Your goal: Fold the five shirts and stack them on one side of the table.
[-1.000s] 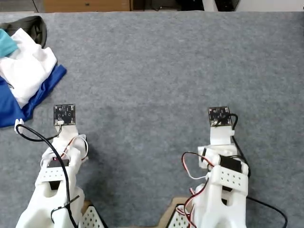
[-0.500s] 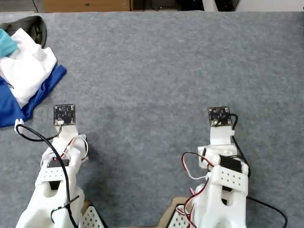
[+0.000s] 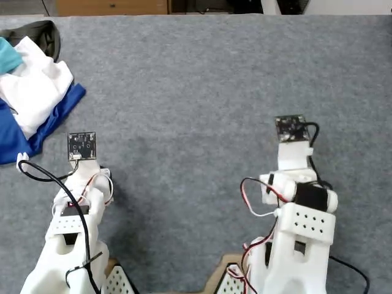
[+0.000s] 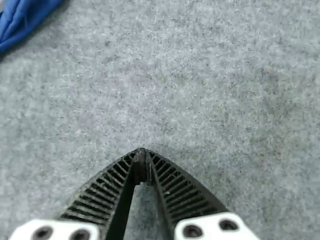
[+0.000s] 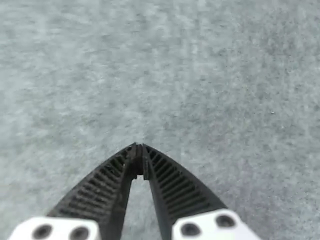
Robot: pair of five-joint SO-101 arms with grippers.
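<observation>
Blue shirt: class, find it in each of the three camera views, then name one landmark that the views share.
High view: the blue shirt lies at the table's left edge, partly under the white shirt.
Left wrist view: a corner of the blue shirt lies beyond the shut left gripper.
Right wrist view: grey table cover ahead of the shut right gripper.
Shared landmark: the grey table cover.

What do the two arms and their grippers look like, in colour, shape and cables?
Both the left arm and the right arm are white plastic with black motors, a dark circuit board at the wrist, and loose red, white and black cables. The left gripper and right gripper have black, ribbed, tapering fingers on white mounts.
</observation>
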